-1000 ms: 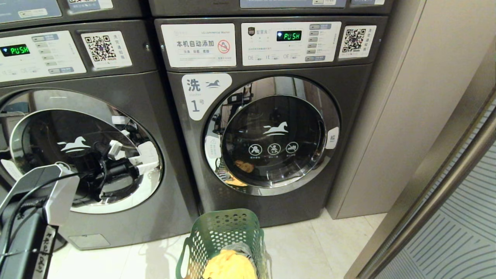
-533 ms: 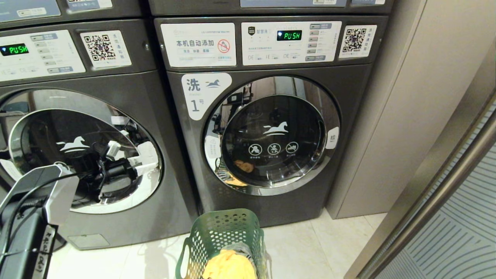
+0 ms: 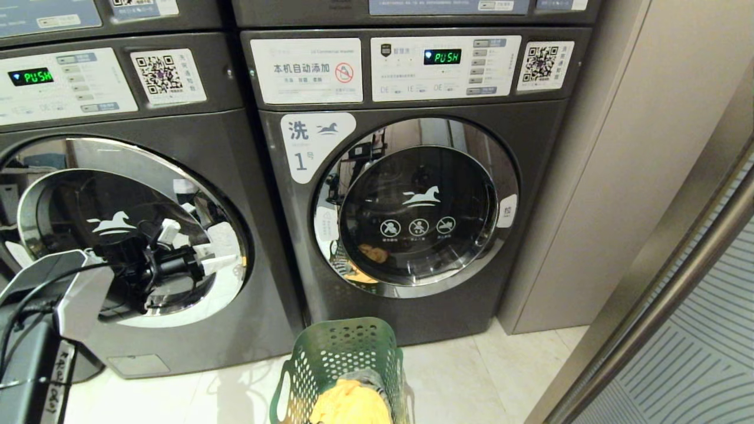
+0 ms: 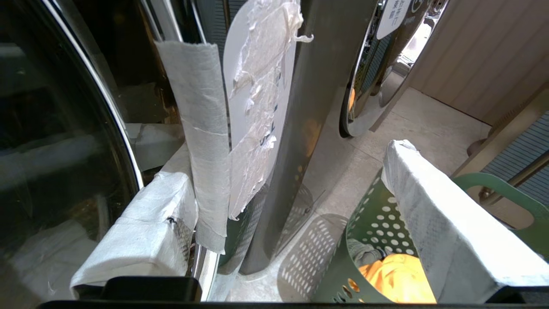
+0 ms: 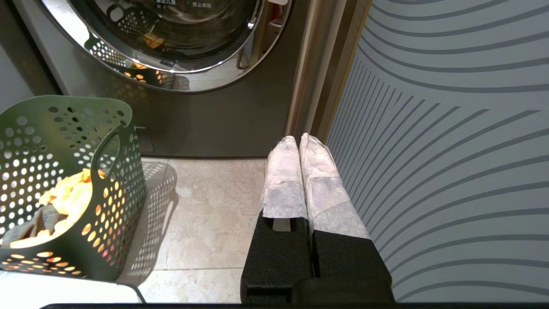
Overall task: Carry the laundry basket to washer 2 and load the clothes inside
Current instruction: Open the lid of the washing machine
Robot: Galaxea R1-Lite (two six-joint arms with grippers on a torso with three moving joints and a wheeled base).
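Observation:
The dark green laundry basket stands on the floor in front of the washers, with yellow clothes inside. It also shows in the wrist views. Washer 2 is the dark grey machine left of the one labelled 1; its numeral is out of view and its round door is shut. My left gripper is open wide at the door's right edge. One wrapped finger lies against the chrome rim by a torn white sticker. My right gripper hangs shut and empty, right of the basket.
Washer 1 stands right of washer 2, door shut. A beige cabinet wall follows. A striped glass panel with a metal bar handle closes the right side. Pale tile floor surrounds the basket.
The whole head picture has shifted slightly right. My left gripper has moved a little at the door's right edge, still open wide. Basket and right arm have not moved.

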